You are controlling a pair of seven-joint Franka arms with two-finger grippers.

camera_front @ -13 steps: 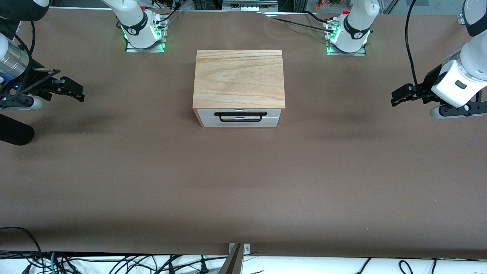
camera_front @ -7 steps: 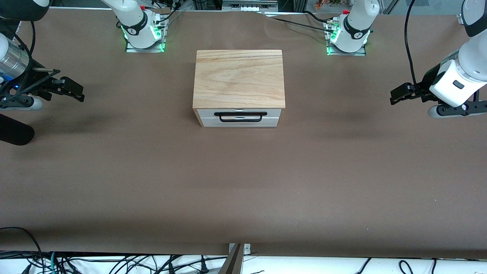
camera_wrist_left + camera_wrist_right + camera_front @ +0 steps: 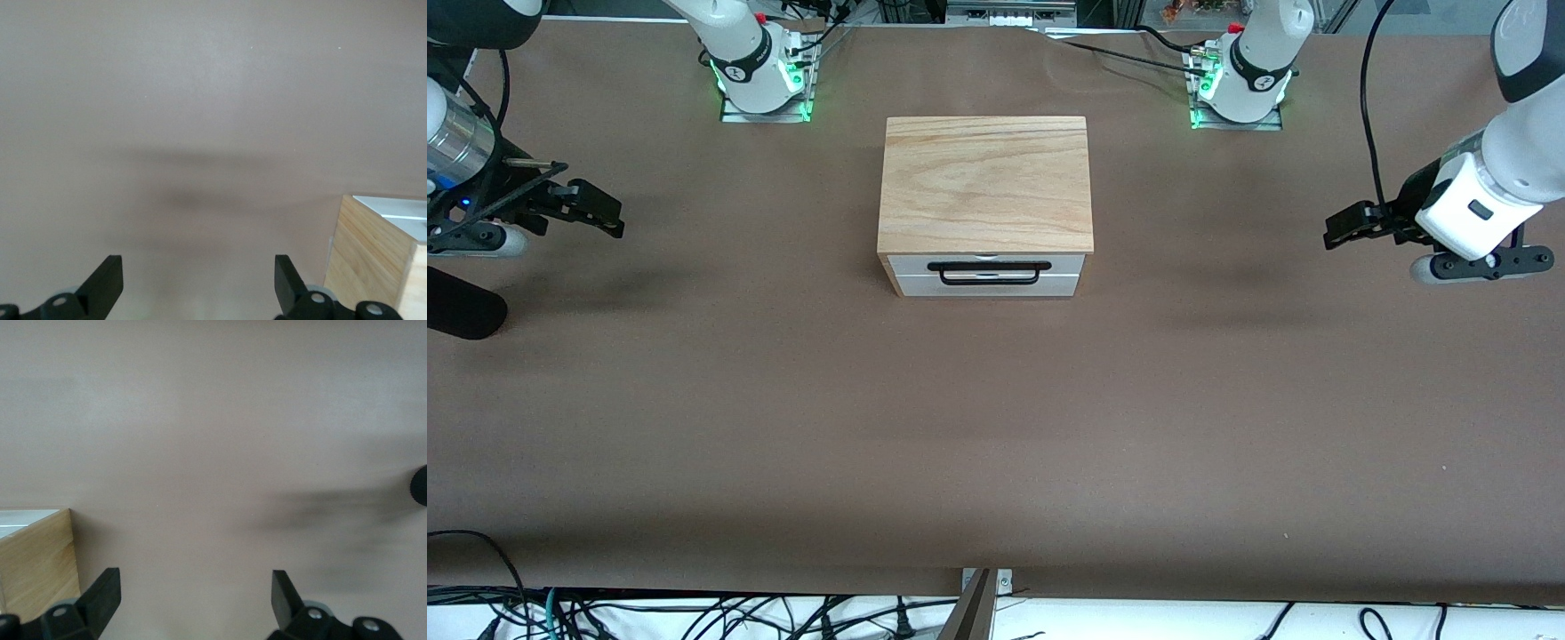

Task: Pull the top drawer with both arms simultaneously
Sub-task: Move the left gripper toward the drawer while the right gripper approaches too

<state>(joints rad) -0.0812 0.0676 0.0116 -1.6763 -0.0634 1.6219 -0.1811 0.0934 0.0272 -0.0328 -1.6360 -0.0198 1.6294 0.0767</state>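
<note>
The top drawer [image 3: 1063, 268] is closed in the light oak cabinet [image 3: 985, 182] at the middle of the table; its black wire handle [image 3: 987, 272] runs across the white front. My left gripper [image 3: 1343, 227] hangs open and empty over the table toward the left arm's end, well apart from the cabinet. My right gripper [image 3: 605, 213] hangs open and empty toward the right arm's end. The left wrist view shows the open left gripper [image 3: 198, 283] and a cabinet corner [image 3: 367, 260]. The right wrist view shows the open right gripper [image 3: 193, 597] and a cabinet corner [image 3: 37, 567].
The two arm bases [image 3: 760, 76] [image 3: 1240, 84] stand farther from the front camera than the cabinet. A black rounded object [image 3: 458, 307] lies at the right arm's end of the table. Cables [image 3: 694, 618] run along the table's near edge.
The left arm has moved its gripper a little toward the cabinet. The right arm and the drawer have not moved.
</note>
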